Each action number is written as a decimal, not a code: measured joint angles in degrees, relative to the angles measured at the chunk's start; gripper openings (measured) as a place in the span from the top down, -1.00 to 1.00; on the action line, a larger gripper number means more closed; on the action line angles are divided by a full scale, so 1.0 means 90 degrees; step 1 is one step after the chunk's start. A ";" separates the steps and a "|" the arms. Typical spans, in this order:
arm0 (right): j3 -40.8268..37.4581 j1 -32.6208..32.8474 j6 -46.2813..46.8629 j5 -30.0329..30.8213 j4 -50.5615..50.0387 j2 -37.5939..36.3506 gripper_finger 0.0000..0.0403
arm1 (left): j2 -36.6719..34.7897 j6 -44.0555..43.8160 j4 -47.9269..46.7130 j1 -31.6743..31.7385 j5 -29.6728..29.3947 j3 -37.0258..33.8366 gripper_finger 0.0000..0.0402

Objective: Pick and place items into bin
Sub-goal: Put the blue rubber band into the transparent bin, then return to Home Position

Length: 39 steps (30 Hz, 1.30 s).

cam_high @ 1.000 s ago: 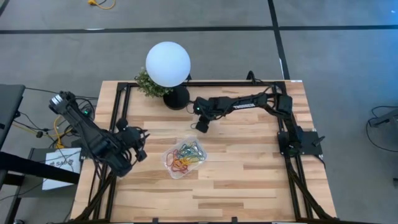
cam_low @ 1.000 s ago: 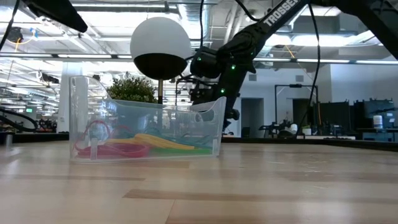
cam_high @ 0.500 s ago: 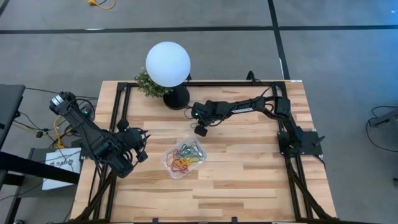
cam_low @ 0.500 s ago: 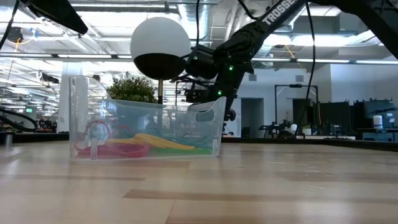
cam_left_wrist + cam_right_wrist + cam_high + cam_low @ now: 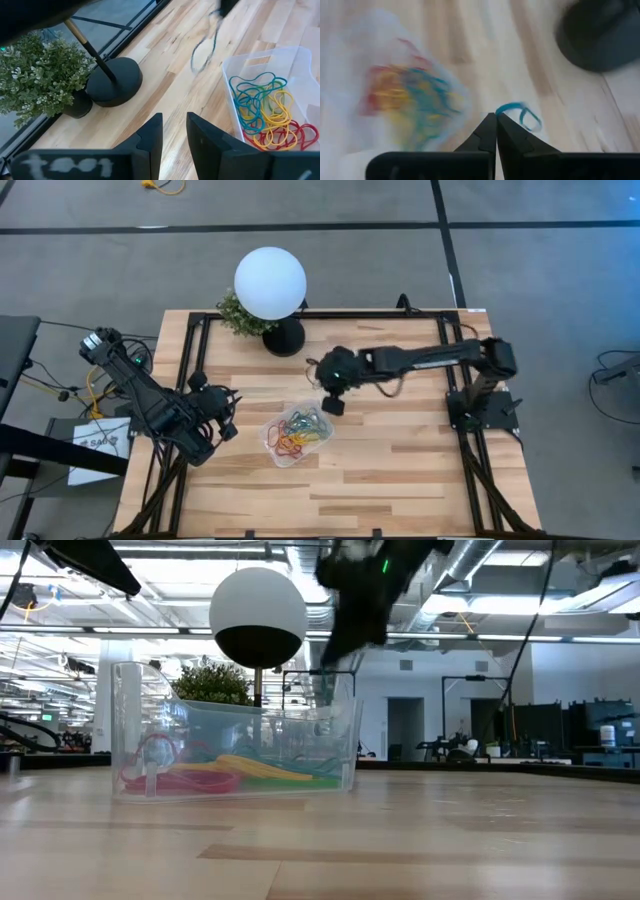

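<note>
The bin is a small clear tray near the table's middle, holding several red, yellow, blue and green loops. In the low view the bin shows side on with the loops lying on its floor. My right gripper is shut on a thin blue loop just off the bin's far right corner, above the table. My left gripper waits by the table's left edge, its fingers a little apart. My right gripper pinches the blue loop between its two fingertips at one end. The fingers point down from above. The loop is lifted clear and hangs slack below the gripper, over the wood beside the bin.
A lamp with a white globe on a black round base and a small green plant stand at the table's far edge. Black frame rails run along the left, right and far sides. Bare wood lies toward the near edge.
My right gripper has moved from beside the lamp base toward the table's near edge, quickly at the end, and now stands close to the bin's far right corner, newly shut. The blue loop has travelled with it, clear of the table.
</note>
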 joint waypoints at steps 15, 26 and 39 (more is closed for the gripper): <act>0.0014 0.1678 -0.0700 -0.0154 0.0983 -0.0282 1.00 | 0.0001 -0.0001 0.0001 -0.0001 0.0000 0.0000 0.61; 0.0012 0.1524 -0.0306 0.0640 0.0670 0.0618 0.87 | -0.0002 -0.0002 0.0004 0.0000 0.0000 0.0000 0.61; 0.0012 0.1159 0.0365 0.0850 0.0332 0.0557 0.63 | -0.0002 -0.0078 0.0002 0.0000 0.0387 0.0000 0.61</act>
